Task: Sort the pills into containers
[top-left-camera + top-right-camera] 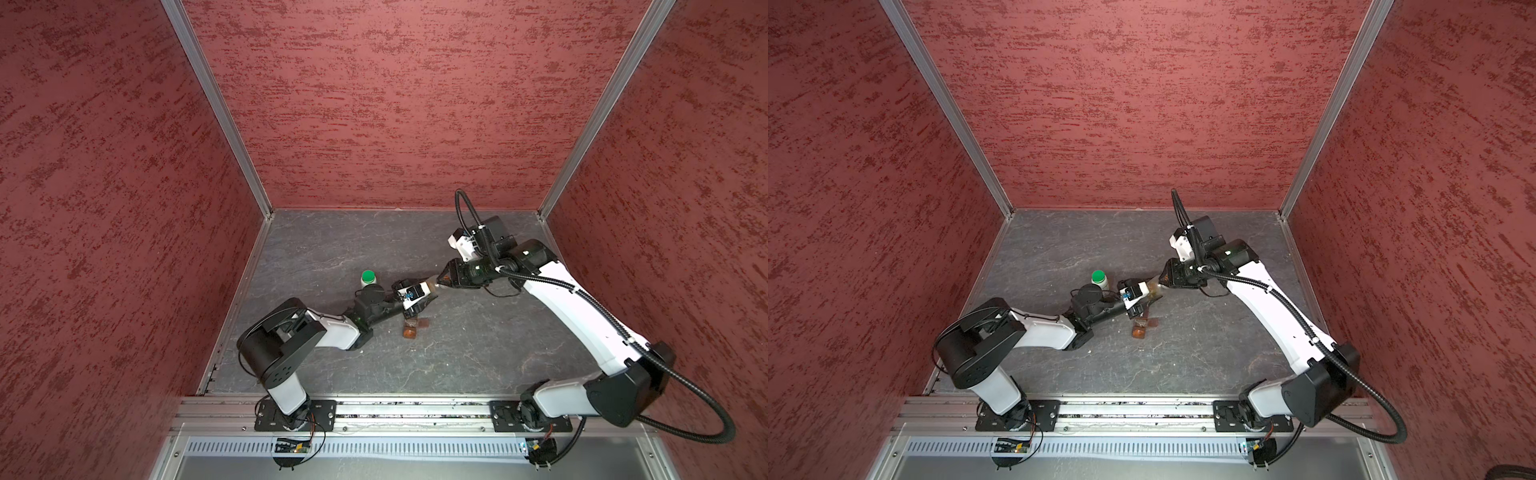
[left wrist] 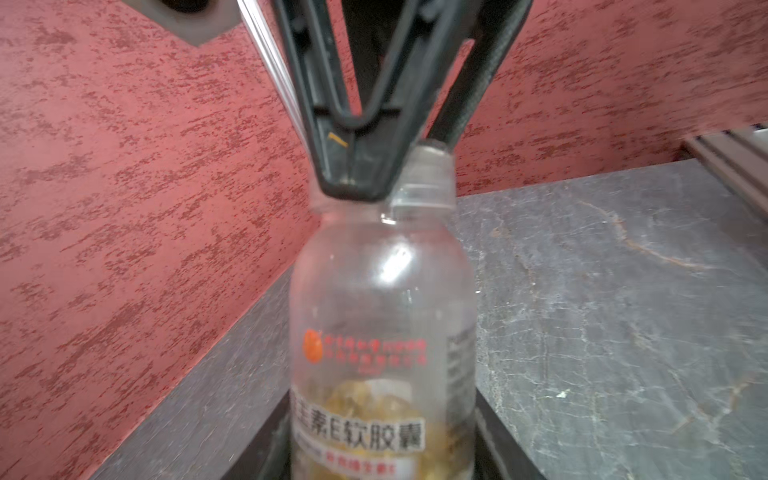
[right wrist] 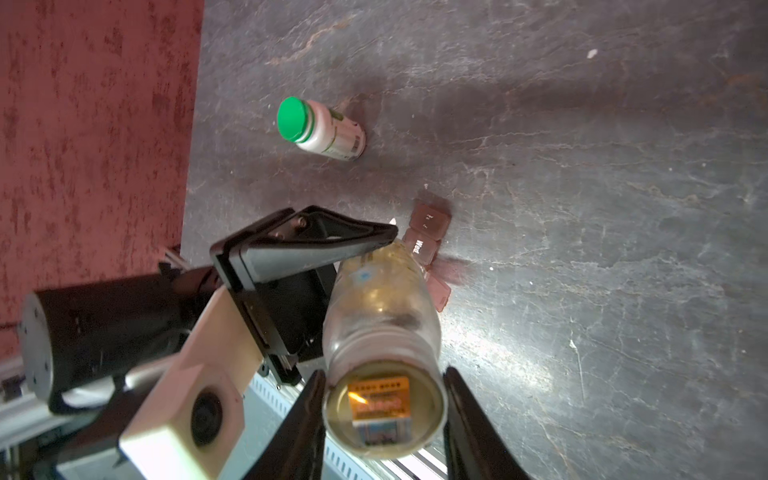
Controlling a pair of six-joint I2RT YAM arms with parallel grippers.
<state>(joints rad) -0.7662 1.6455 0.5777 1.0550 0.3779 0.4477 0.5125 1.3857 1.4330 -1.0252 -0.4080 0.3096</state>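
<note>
The small yellow-orange softgel pills [image 2: 374, 409] are not sorted yet: they are heaped inside the clear plastic bottle [image 2: 382, 299], which is lifted off the table and lies roughly level between the two arms. The left gripper [image 1: 428, 293] is clamped around the bottle's body, apparently to keep it from turning. The right gripper [image 3: 384, 374] meets it end-on, its black fingers [image 3: 309, 415] pressed against either side of the clear screw cap [image 3: 384, 411], so this looks like the unscrewing step. Directly below the bottle, flat on the dark grey stone-patterned table [image 1: 457, 353], lies the narrow translucent brown strip of square lidded containers [image 3: 428, 224]. That position would let the pills be tipped straight down once the cap is off. One cell beside the bottle seems to have its lid folded out, though the bottle hides most of it. The white plastic bottle with a green cap [image 3: 320, 129] stands near the strip, untouched.
</note>
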